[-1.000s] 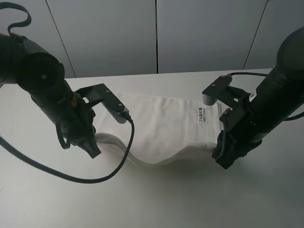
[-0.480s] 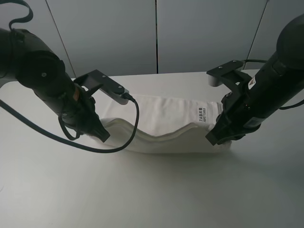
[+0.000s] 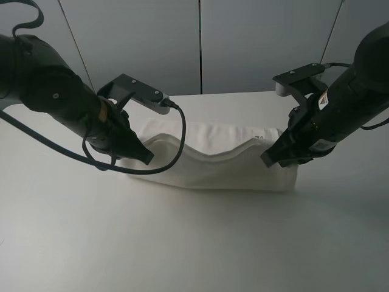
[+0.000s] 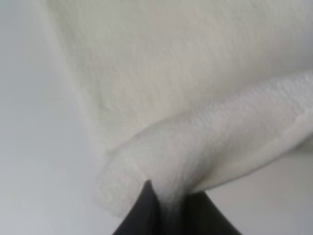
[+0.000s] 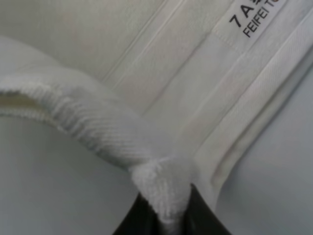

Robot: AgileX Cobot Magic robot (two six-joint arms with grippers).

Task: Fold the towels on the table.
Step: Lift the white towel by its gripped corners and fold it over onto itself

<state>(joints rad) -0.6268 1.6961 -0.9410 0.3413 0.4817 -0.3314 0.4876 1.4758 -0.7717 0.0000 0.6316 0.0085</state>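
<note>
The left gripper (image 3: 146, 157) pinches one near corner of the towel (image 3: 206, 173), whose front edge arches above the half lying flat on the table (image 3: 182, 243), while the right gripper (image 3: 271, 160) clamps the other corner, a first fold seemingly begun, not yet laid down.

Close view of a white terry towel (image 5: 122, 73), one corner pinched between the two dark fingers of the right gripper (image 5: 168, 218), its lifted hem curving away over the plain white table (image 5: 44, 186). A flat woven band (image 5: 195, 107) crosses the cloth diagonally. Beside it, a small white label (image 5: 252, 19) bears cropped dark print, seemingly "7 A" and "FEIFEI".
</note>
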